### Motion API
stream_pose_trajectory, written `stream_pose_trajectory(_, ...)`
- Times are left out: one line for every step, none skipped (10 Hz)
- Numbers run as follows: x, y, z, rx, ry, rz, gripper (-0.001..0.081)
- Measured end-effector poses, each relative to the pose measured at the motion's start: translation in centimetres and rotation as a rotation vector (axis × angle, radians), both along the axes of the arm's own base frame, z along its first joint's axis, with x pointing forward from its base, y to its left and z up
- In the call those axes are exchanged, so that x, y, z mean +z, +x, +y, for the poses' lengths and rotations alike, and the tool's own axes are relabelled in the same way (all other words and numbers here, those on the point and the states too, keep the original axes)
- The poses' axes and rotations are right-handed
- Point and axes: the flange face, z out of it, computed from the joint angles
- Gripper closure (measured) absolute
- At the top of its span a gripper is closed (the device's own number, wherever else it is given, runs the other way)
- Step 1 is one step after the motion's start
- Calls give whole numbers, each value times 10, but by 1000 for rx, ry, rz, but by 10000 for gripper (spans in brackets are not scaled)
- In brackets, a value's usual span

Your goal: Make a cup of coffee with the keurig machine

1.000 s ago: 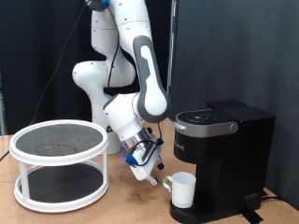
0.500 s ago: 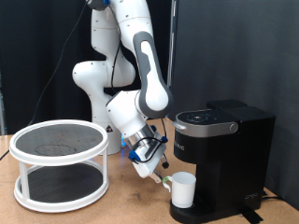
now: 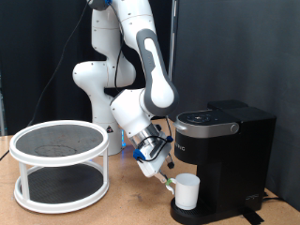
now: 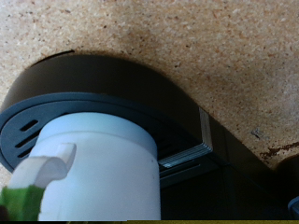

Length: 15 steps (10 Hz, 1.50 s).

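Fingers: mine [image 3: 165, 175] hung low at the end of the white arm [image 3: 141, 66], tilted down toward the cup's handle side; they were parted wide, not gripping anything.

Handle: the cup's green-and-white handle [image 4: 33, 182] showed at the edge of my wrist view, right against the cup's white wall.

Cup [image 3: 187, 191]: it stood upright on the drip tray, just beyond my fingers, directly beneath the machine's overhanging head; in my wrist view its white side [image 4: 98, 173] filled the foreground.

Drip tray [image 4: 37, 121]: round, black and slotted, it lay under the cup, with its rim curving past the cup's handle.

Keurig machine [image 3: 223, 155]: black and boxy, it rose on the far side of the cup from my fingers, lid down, with a silver-ringed top panel above them.

Table [image 4: 187, 47]: speckled tan cork spread beyond the tray.

Round rack [image 3: 61, 164]: white, two-tiered, with dark mesh shelves, it stood well apart from my fingers, on the opposite side from the machine.
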Motion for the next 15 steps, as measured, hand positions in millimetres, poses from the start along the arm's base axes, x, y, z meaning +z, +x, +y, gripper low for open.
stream_pose_trajectory(1,1,0,-2,2,0,72)
stream_pose_trajectory(1,2,0,-3,2,-2,72)
stream_pose_trajectory(2,3,0,-4,3,-4,72)
stream_pose_trajectory(2,4,1,-6,4,-4,72)
stream_pose_trajectory(2,5,1,-9,5,-1,72)
stream_pose_trajectory(0,7,1,-10,6,2,72)
stream_pose_trajectory(-1,8,1,-7,6,7,72)
stream_pose_trajectory(-2,9,1,-5,6,10,72)
stream_pose_trajectory(-2,9,1,-3,6,13,72)
stream_pose_trajectory(-2,10,1,1,5,20,72)
stream_pose_trajectory(-2,10,1,10,5,29,72)
stream_pose_trajectory(-4,8,1,23,4,42,72)
stream_pose_trajectory(-6,4,-2,41,3,55,72)
stream_pose_trajectory(-9,-3,-6,65,3,70,72)
stream_pose_trajectory(-11,-11,-13,85,12,82,72)
